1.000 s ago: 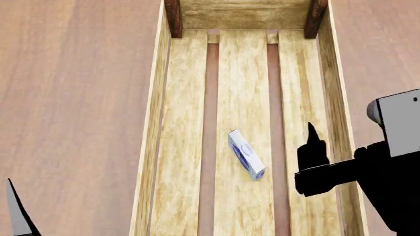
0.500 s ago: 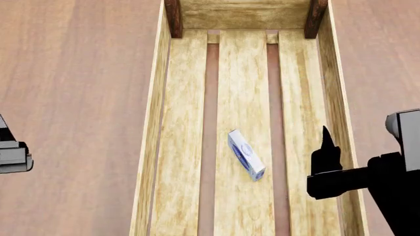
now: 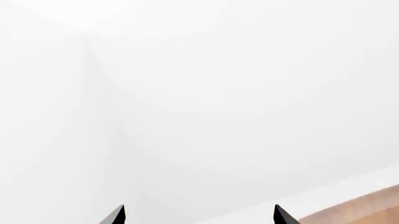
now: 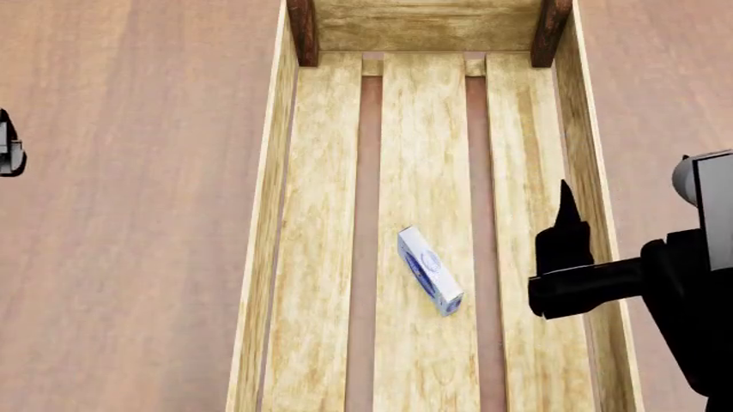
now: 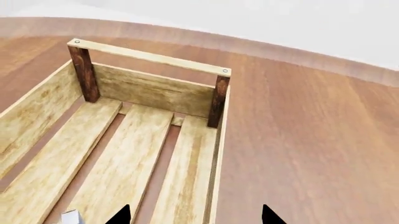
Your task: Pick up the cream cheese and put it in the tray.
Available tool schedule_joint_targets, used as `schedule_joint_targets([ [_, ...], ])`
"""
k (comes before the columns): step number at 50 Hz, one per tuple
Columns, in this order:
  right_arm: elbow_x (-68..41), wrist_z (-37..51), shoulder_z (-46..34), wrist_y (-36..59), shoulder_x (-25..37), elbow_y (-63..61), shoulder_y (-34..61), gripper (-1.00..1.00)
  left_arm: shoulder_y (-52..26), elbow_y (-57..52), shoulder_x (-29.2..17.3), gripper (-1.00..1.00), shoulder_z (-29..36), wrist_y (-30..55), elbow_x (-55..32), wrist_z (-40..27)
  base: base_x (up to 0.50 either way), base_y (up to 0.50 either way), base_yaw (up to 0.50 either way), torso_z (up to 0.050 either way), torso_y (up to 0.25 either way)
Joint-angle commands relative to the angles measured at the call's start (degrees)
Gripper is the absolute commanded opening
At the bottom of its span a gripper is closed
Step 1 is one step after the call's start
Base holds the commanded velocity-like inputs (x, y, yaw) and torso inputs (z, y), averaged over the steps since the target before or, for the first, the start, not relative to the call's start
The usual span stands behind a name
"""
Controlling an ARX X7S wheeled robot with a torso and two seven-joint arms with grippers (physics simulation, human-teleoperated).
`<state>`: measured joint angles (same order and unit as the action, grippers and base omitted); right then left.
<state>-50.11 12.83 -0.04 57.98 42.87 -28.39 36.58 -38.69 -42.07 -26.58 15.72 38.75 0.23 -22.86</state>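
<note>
A wooden table carries the tray, a long slatted crate with dark corner posts. Over its right wall hangs the right gripper, fingers spread apart and holding nothing. The left gripper points at a blank white wall, its tips likewise parted. The cream cheese lies on the tray's middle slat.

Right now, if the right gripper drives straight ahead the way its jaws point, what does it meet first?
Probably the tray's far end: the end wall with its rail handle. The right gripper, jaws apart, points along the right-hand slat. If it runs high enough, it may clear the rail; depth is unclear.
</note>
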Motion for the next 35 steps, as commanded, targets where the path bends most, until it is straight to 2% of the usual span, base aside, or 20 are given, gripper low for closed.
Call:
schedule_joint_targets([
  [1,-1.20,1.66,0.77,0.77,-0.11,-2.74,1.12,1.00,-5.74,-4.75,0.19,1.00,1.17,6.90,-0.11,1.58,0.00,0.00,0.00,0.000,0.000],
  [11,-2.22,3.23,1.45,1.38,0.13,-5.89,1.01,1.00,-7.99,-9.12,-0.03,1.00,1.66,10.84,-0.02,2.17,0.00,0.00,0.00,0.000,0.000],
  [27,-4.16,4.68,3.30,1.99,0.51,-7.90,1.39,1.00,-7.17,-16.57,-1.30,1.00,2.57,13.51,0.83,2.04,0.00,0.00,0.00,0.000,0.000],
  [35,-6.03,5.53,5.96,1.86,1.07,-10.00,0.50,1.00,-4.98,-17.69,-1.85,1.00,2.99,11.65,2.43,2.43,0.00,0.00,0.00,0.000,0.000],
])
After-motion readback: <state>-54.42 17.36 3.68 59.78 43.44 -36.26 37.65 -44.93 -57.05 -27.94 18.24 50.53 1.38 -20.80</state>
